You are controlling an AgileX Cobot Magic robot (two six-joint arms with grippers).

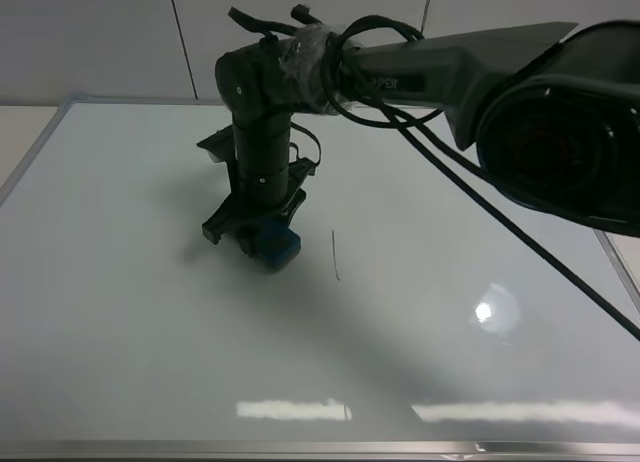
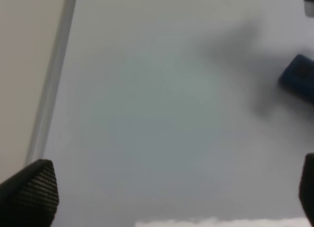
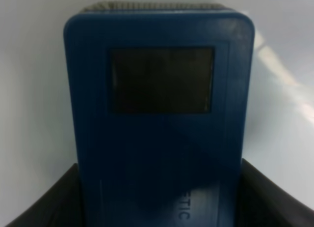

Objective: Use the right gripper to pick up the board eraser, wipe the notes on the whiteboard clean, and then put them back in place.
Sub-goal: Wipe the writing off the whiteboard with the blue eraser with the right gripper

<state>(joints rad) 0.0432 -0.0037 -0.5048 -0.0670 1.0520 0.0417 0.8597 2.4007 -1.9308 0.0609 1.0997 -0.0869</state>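
The whiteboard [image 1: 150,312] fills the exterior high view. My right gripper [image 1: 262,234] points down at the board's middle and is shut on the teal-blue board eraser [image 1: 276,246], which rests on or just above the surface. In the right wrist view the eraser [image 3: 159,128] fills the frame between the two black fingers [image 3: 44,202], with one dark square patch showing. One thin vertical hooked line of the notes [image 1: 335,256] lies just right of the eraser. The eraser also shows blurred in the left wrist view [image 2: 298,77]. My left gripper [image 2: 171,192] is open and empty above the board.
The board's silver frame runs along the left [image 1: 30,162] and the near edge [image 1: 300,448], and shows in the left wrist view [image 2: 51,89]. The right arm's thick body and cables [image 1: 560,122] hang over the board's right side. Light glare [image 1: 495,310] lies at the lower right.
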